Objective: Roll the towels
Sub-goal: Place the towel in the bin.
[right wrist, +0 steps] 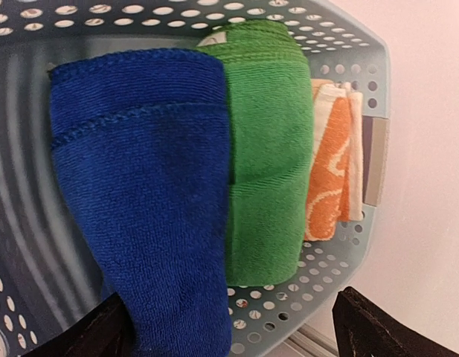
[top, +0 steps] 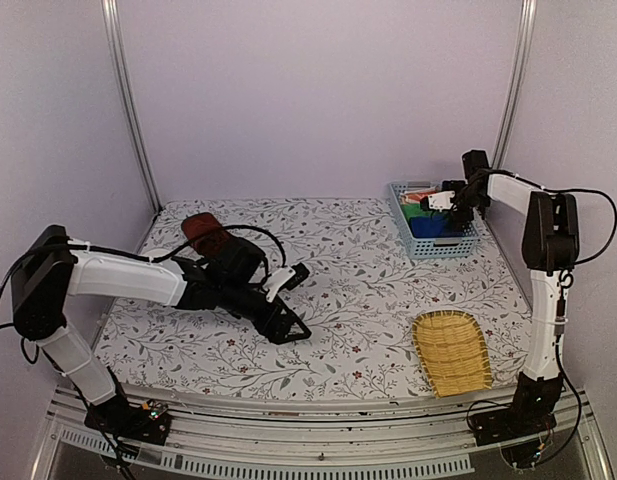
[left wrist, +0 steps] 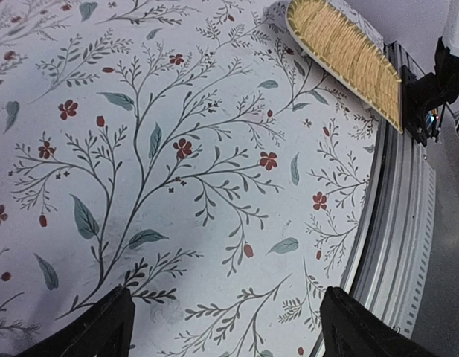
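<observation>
Right arm is out over the blue plastic basket (top: 466, 243) at the far right corner of the table (top: 358, 260). The right gripper (right wrist: 233, 331) hangs with its jaws spread wide and nothing between them. Directly below lies the royal blue towel (right wrist: 140, 193), a thick folded bundle on the near side of the basket and pressed against the bright green cloth (right wrist: 262, 149). The orange-patterned cloth (right wrist: 329, 163) is tucked beyond that, against the basket wall.

Over on the left, the left gripper (top: 300, 302) is stretched low across the middle of the table, also parted and empty. Its wrist view shows only flowered tablecloth between the fingers (left wrist: 103, 327), with the woven bamboo tray (left wrist: 348, 52) off toward the near right. The dark reddish-brown towel (top: 200, 232) sits bundled at the far left, behind that arm, untouched.

By my read, neither towel is rolled yet, and the blue one looks like the first pick. It's terry, so expect it to be light, soft and floppy: it will squash under the pads and sag once lifted, and a shallow pinch may peel off just one layer. The stitched hem band across the upper part looks like the firmest place to bite, taken deep and through the full thickness. Keep to the towel's near side, because the green cloth is touching it and could easily come along.
</observation>
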